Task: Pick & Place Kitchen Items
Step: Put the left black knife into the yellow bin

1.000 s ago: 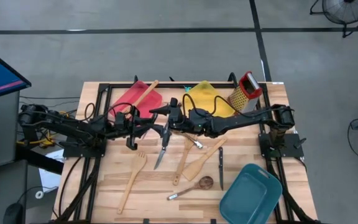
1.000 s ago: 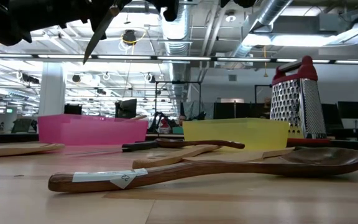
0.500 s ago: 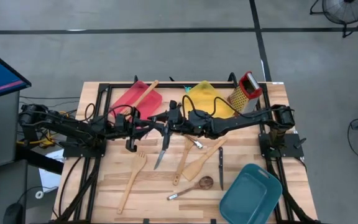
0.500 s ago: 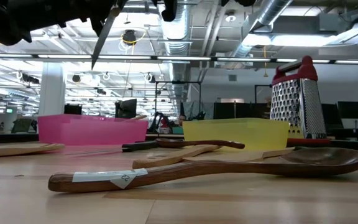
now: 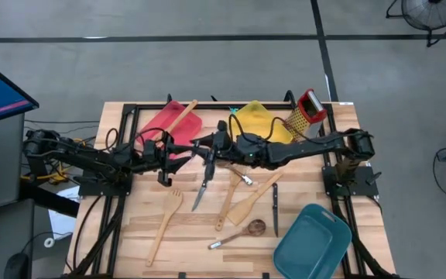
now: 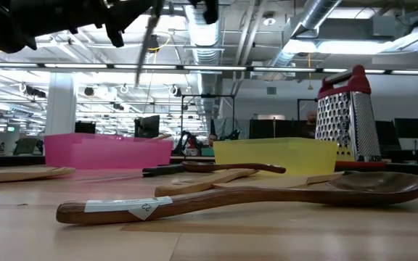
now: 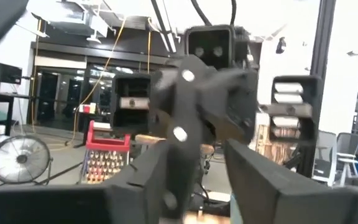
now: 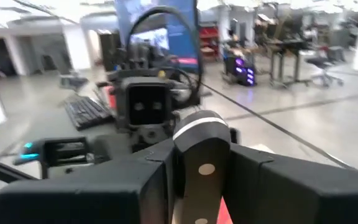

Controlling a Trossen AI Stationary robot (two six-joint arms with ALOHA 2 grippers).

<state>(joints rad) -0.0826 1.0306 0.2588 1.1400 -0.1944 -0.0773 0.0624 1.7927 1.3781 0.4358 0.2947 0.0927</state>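
A black-handled steel knife (image 5: pixel 200 184) hangs in the air over the table's middle, its blade (image 6: pixel 148 38) pointing down. My right gripper (image 5: pixel 211 152) reaches in from the table's right and is shut on the knife's handle. My left gripper (image 5: pixel 187 150) faces it from the left, just beside the knife, open (image 7: pixel 197 202) and touching nothing. Wooden spatulas (image 5: pixel 248 201), a wooden turner (image 5: pixel 165 223), a dark-bowled spoon (image 5: pixel 242 232) and a second knife (image 5: pixel 276 208) lie flat on the table nearer its front. My right gripper pinches the knife's black riveted handle (image 8: pixel 199 163) between its two fingers. The fingers come in about level from the table's right and lie across the handle. The knife is lifted clear, its blade hanging down and slanting slightly to the left.
A red tray (image 5: pixel 161 118) holding a wooden spatula and a yellow tray (image 5: pixel 260 118) sit at the back. The steel grater (image 5: pixel 306 113) stands at the back right, and a teal tray (image 5: pixel 313 242) lies at the front right.
My right gripper has shut on the knife's handle and my left gripper has opened and let go of it. The knife has stayed clear of the table; its blade has swung a little, hanging steeper than before.
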